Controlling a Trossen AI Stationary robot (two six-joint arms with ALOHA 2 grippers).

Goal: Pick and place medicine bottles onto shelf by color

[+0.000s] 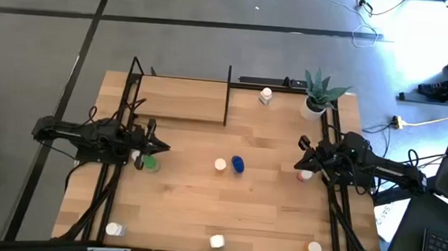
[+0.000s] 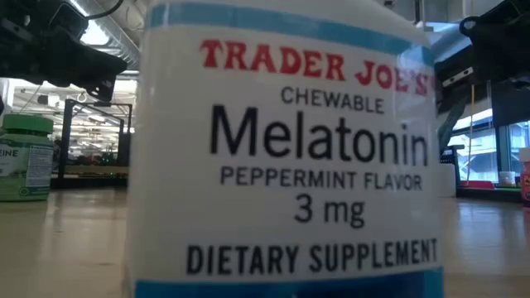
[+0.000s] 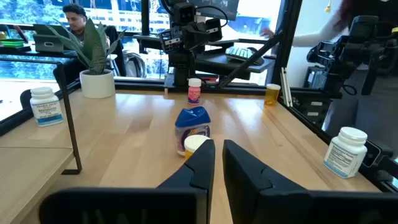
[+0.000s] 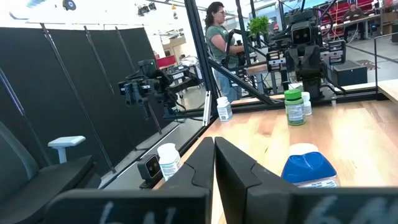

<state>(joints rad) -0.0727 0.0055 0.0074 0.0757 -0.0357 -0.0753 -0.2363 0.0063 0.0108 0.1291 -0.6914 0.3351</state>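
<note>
The shelf sits toward the 11 o'clock part of the worktop in the overhead view: a light-wood board framed by thin black posts, with no bottle standing on its board.

The bottles are scattered over the worktop:
- A white bottle stands near 1 o'clock, just right of the shelf's end post and left of the potted plant.
- A blue bottle lies near the centre, with an orange bottle with a pale cap just beside it on its 9 o'clock side.
- A green bottle stands at about 9 o'clock, just beside the left tool.
- A pink bottle stands at about 3 o'clock, close under the right tool.
- Three more stand along the 6 o'clock edge: a white one toward 7 o'clock, a white one at 6, and an orange one toward 5.

All bottles are capped, so their contents cannot be seen. The table-level camera is nearly filled by the Trader Joe's melatonin bottle. Its label reads chewable, peppermint flavor, 3 mg.

Both tools have their fingers drawn together and hold nothing. The left tool points toward 3 o'clock at the blue bottle, and the right tool points toward 9 o'clock.
</note>
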